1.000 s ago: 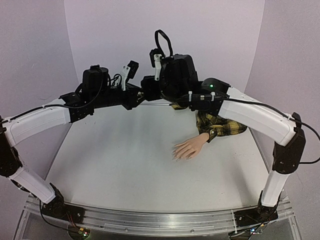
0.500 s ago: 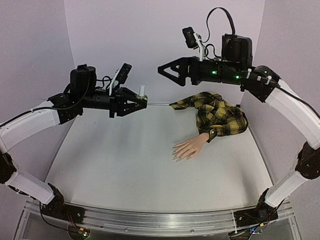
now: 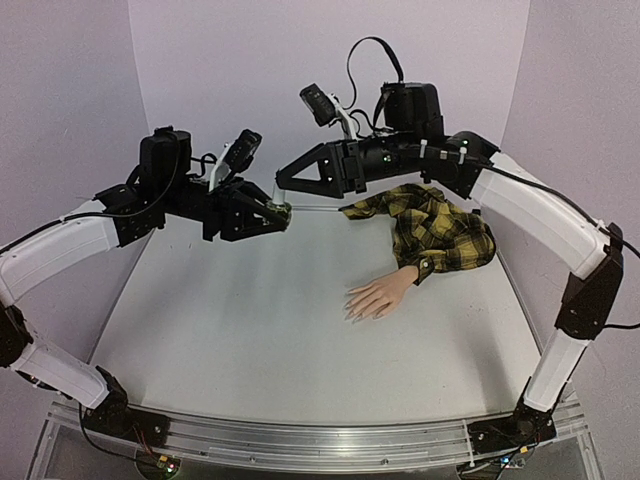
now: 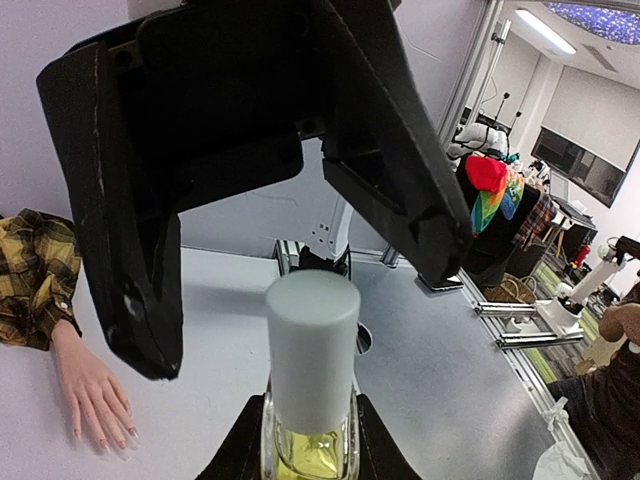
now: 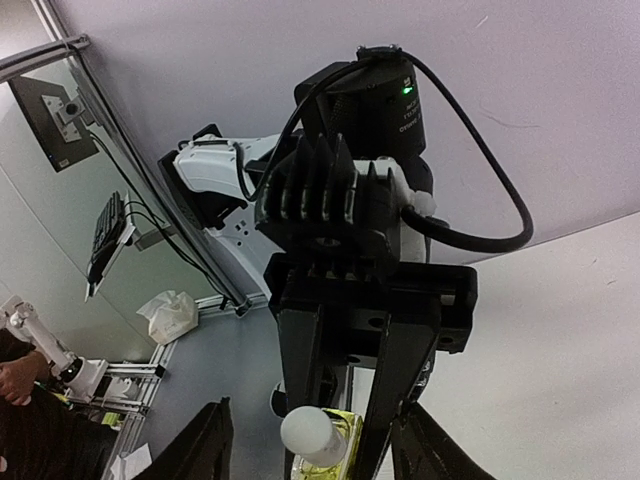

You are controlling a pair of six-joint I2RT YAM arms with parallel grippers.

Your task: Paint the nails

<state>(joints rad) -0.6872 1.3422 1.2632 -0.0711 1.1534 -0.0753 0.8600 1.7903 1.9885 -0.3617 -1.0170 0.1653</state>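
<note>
Jaws of my left gripper (image 3: 283,209) clamp the light, slippery bottle (image 4: 311,455); my right gripper (image 3: 284,183) gapes astride its smooth cap (image 4: 312,340), where I'd pinch.

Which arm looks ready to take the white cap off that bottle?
Likely right: the right pincer stands open around the white cap, while the left pincer is shut on the bottle.
</note>
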